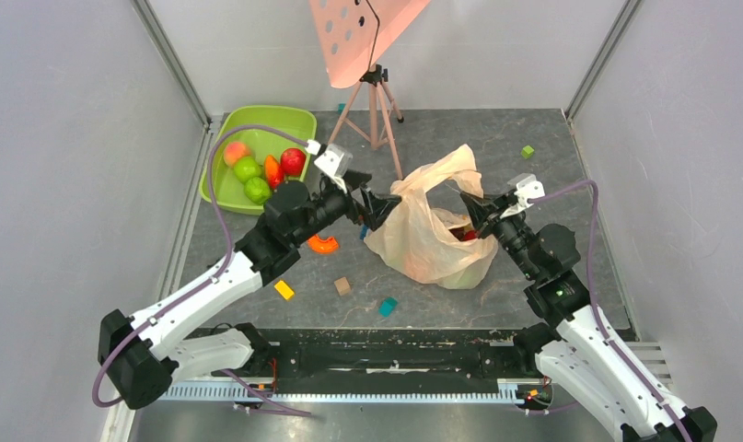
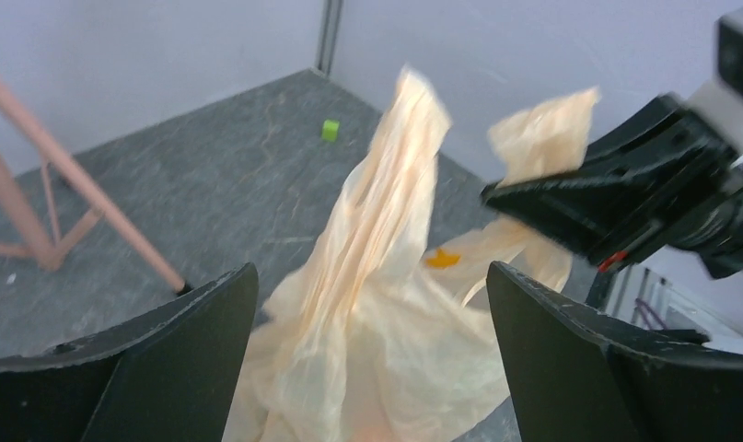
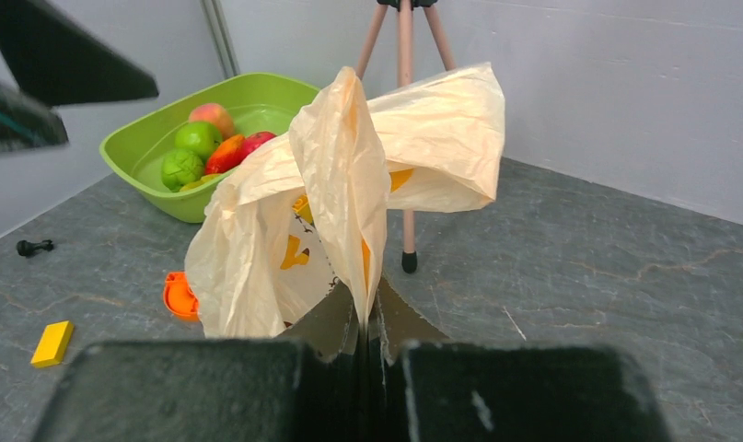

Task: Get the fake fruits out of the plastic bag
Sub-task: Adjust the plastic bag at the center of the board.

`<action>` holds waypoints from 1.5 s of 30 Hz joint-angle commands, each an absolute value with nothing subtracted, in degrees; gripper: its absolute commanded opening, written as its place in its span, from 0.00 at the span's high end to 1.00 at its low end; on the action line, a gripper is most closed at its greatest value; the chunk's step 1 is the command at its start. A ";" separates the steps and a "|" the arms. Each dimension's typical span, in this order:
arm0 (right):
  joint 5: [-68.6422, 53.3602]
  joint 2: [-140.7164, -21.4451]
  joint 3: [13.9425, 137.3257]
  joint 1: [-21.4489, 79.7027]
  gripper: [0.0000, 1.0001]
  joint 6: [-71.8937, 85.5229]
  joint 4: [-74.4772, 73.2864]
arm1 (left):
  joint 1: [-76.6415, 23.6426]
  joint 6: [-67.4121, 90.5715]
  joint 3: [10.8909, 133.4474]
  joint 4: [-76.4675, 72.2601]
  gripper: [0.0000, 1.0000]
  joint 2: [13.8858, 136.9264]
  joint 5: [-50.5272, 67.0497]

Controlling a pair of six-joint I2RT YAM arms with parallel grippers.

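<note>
Grey worktop point(image 1: 551, 157): plastic bag point(image 1: 423, 235) mid-worktop, R end effector point(image 1: 476, 209) pinching its rim. L end effector point(image 1: 375, 208) wide, empty, beside bag. Red fake fruit point(image 1: 461, 235) inside; next, prob. L grips bag's left rim.

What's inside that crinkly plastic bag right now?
Through the mouth of the plastic bag, only a small red patch shows, close to the right hand pinching the rim. I cannot tell if it's fruit; the film covers everything else.

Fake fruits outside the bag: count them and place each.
6, all in the green tub: peach far left, green fruit beside it, second green fruit nearest, orange fruit central, red apple right, yellow fruit by the second green one. Others may hide in the plastic bag.
</note>
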State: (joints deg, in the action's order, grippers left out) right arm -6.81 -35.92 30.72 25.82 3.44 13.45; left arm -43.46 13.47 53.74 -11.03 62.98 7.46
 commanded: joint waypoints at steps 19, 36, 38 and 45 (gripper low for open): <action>-7.09 -33.15 30.85 25.93 1.00 4.95 14.87 | -48.16 -2.04 75.82 3.30 0.00 85.05 8.05; -8.24 -31.05 33.47 25.92 1.00 5.80 11.41 | -48.38 -7.25 84.85 6.04 0.06 92.75 -7.70; -8.29 -30.93 33.89 25.92 1.00 6.01 11.35 | -48.43 -7.03 85.46 6.77 0.22 92.37 -6.60; -7.55 -30.02 39.36 25.94 1.00 7.21 7.50 | -48.76 -1.92 85.14 9.12 0.89 86.39 -1.11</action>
